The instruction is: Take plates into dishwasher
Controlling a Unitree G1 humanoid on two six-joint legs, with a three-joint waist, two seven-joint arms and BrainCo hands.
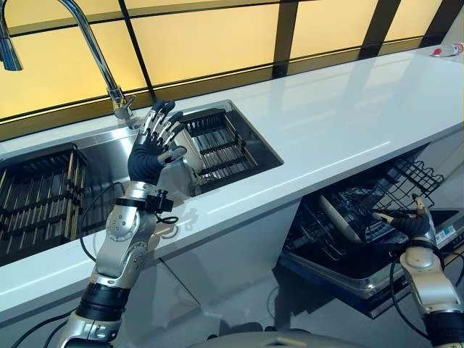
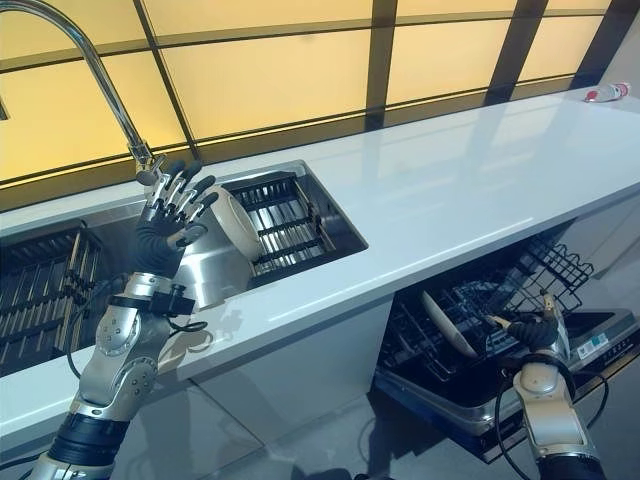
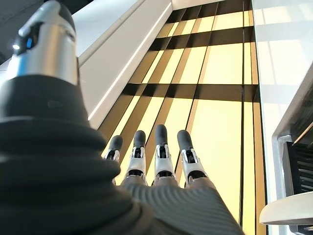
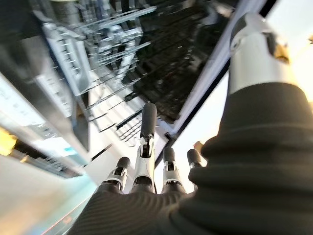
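Observation:
A white plate point(image 2: 237, 222) stands on edge in the dark sink rack point(image 2: 285, 215). My left hand point(image 1: 154, 145) is raised over the sink right in front of this plate, fingers straight and open, holding nothing. The plate's rim also shows in the left wrist view point(image 3: 288, 213). A second white plate point(image 2: 447, 325) stands tilted in the lower rack point(image 1: 330, 228) of the open dishwasher under the counter. My right hand point(image 1: 406, 223) hovers just right of that plate, empty, with one finger straight toward it and the others slightly bent.
A tall tap point(image 1: 94, 51) rises behind the sink. Another dark rack point(image 1: 36, 196) fills the sink's left part. The white counter point(image 1: 326, 123) runs to the right, with a small red and white item point(image 1: 446, 49) at its far end. A pulled-out wire basket point(image 1: 413, 174) sits above the dishwasher's right side.

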